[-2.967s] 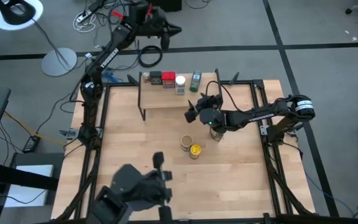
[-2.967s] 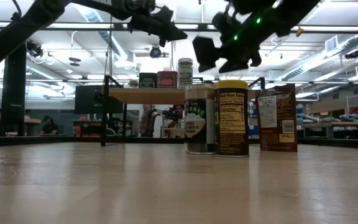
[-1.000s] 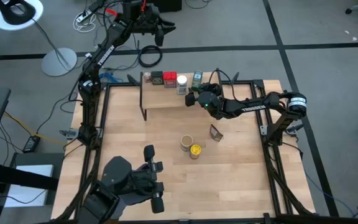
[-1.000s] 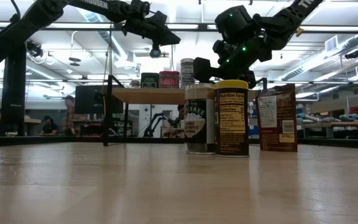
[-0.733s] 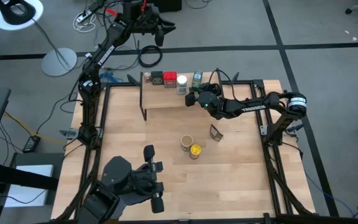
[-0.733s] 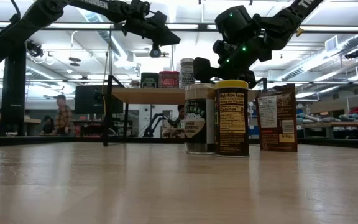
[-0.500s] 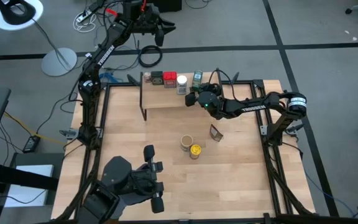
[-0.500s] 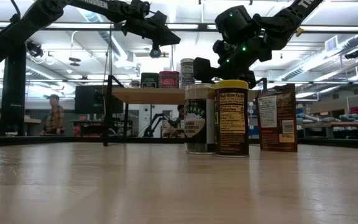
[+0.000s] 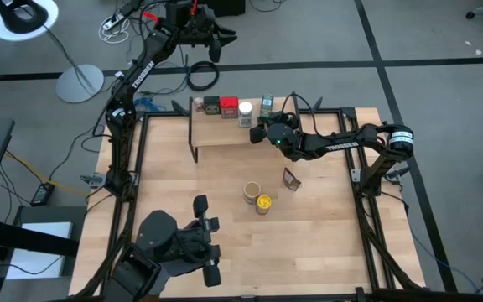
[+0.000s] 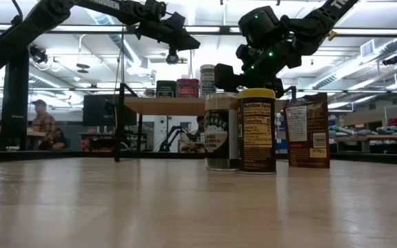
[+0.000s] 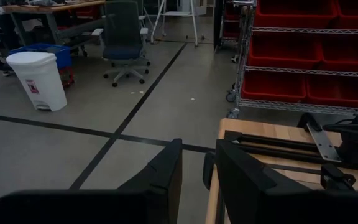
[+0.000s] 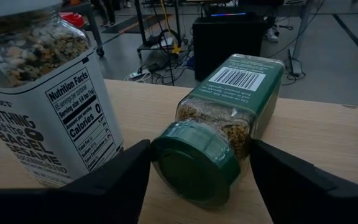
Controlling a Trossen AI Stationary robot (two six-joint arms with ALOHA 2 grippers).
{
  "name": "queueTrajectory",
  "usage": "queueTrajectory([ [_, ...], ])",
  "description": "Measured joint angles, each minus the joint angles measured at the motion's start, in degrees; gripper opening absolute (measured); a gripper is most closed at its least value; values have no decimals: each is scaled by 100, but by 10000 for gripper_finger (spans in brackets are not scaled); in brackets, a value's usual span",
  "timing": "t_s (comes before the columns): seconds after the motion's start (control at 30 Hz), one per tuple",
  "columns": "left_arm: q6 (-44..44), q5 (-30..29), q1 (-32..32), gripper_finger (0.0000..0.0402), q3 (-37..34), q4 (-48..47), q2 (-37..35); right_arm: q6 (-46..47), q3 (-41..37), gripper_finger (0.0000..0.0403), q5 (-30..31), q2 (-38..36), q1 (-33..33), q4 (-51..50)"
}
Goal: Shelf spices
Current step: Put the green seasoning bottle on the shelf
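Note:
The shelf (image 9: 225, 134) stands at the table's far edge. On its board are a dark tin (image 9: 210, 104), a red tin (image 9: 227, 105), a white-lidded jar (image 12: 42, 106) and a green jar (image 12: 229, 106). The green jar lies on its side, its cap (image 12: 194, 162) toward the near edge. My right gripper (image 12: 197, 148), also over the shelf (image 9: 261, 132), is open with one finger on each side of that cap. My left gripper (image 9: 215, 38) hangs open beyond the far edge, over the floor. My right gripper comes at the green jar's cap end (image 12: 166, 155) nearly level from the table's near side, and its open fingers (image 12: 114, 177) lie along the jar. I cannot tell whether they touch the cap. The jar rests with its side on the shelf board.
On the table's middle stand a tan-capped jar (image 9: 251, 192), a yellow-lidded jar (image 9: 263, 202) and a brown pouch (image 9: 291, 179). The white-lidded jar stands close beside the right gripper's finger. A black frame (image 9: 346, 126) runs along the table's edges. A person (image 10: 41, 117) is far behind.
Three seconds ago my right gripper hung open above the table near the brown pouch. It has since gone toward the far edge and down to the green jar on the shelf. In the last second it has kept still. My left gripper has drawn slightly farther back.

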Motion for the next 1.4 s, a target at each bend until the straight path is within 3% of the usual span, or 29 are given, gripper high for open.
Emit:
queueTrajectory([
  [0.4, 0, 0, 0, 102, 0, -3, 0, -4, 0, 253, 10, 0, 50, -1],
  [0.93, 336, -139, 21, 102, 0, -35, 124, 51, -2, 348, 6, 0, 194, -9],
  [1.4, 355, -164, 36, 102, -2, -71, 225, 151, -2, 315, -173, 0, -44, -11],
])
